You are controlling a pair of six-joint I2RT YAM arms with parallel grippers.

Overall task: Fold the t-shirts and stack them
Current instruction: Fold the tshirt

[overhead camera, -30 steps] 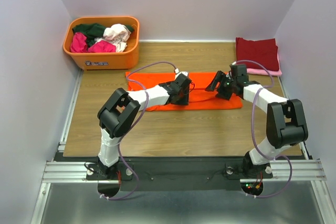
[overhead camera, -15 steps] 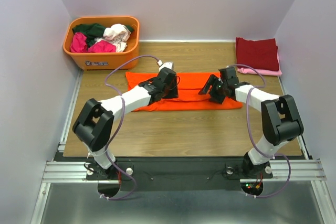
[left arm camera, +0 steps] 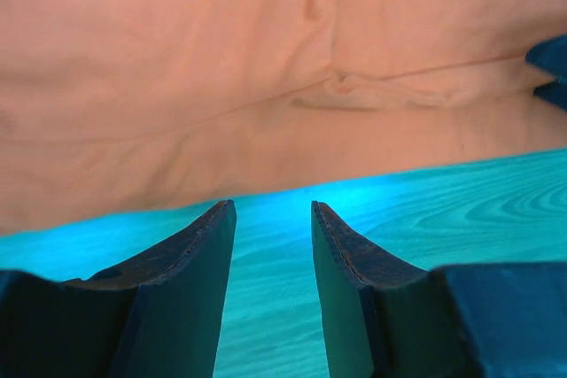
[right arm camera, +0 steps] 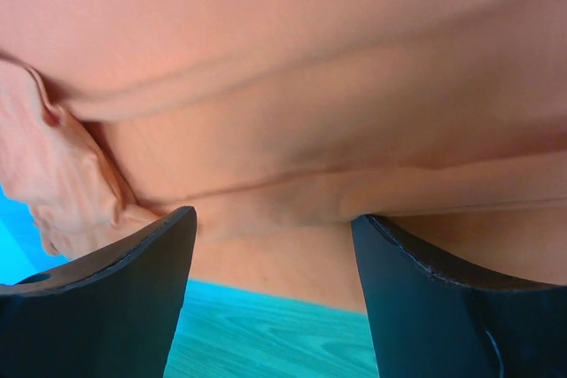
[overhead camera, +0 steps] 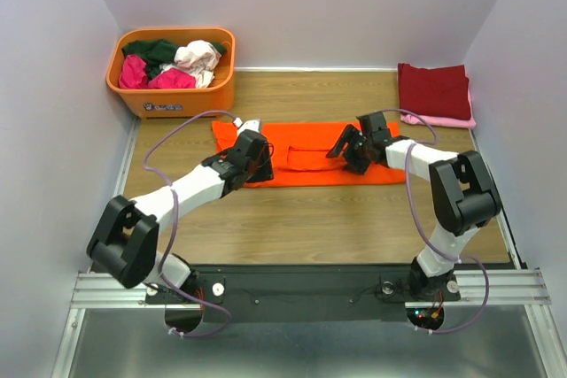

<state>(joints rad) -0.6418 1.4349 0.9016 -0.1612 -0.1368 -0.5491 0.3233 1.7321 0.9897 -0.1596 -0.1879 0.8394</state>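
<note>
A wooden table (overhead camera: 301,219) seen from above, with two white and black robot arms bolted at its near edge, at 6 o'clock.

Both arms reach away from their bases toward the middle of the table. The left gripper (left arm camera: 271,208) sits at about 9 o'clock of the table's centre. Its two dark fingers stand a moderate gap apart with nothing between them. Their tips hover over bare wood just short of the near hem of the orange t-shirt (overhead camera: 306,141), clearly held up off the table.

The right gripper (right arm camera: 273,217) sits at about 3 o'clock of centre. Its fingers are spread wide over the shirt's near edge. Cloth lies beneath and beyond them, with a bunched fold toward 9 o'clock in its wrist view, and nothing is pinched.

The orange t-shirt lies flat as a long band across the middle of the table, running from 9 to 3 o'clock.

Farther back, at 11 o'clock, an orange tub (overhead camera: 190,97) holds crumpled shirts: dark green (overhead camera: 151,49), magenta (overhead camera: 133,73) and whitish-pink (overhead camera: 199,57). At 1 o'clock, a folded dark red t-shirt (overhead camera: 432,88) rests on a folded pink t-shirt (overhead camera: 447,120).
</note>
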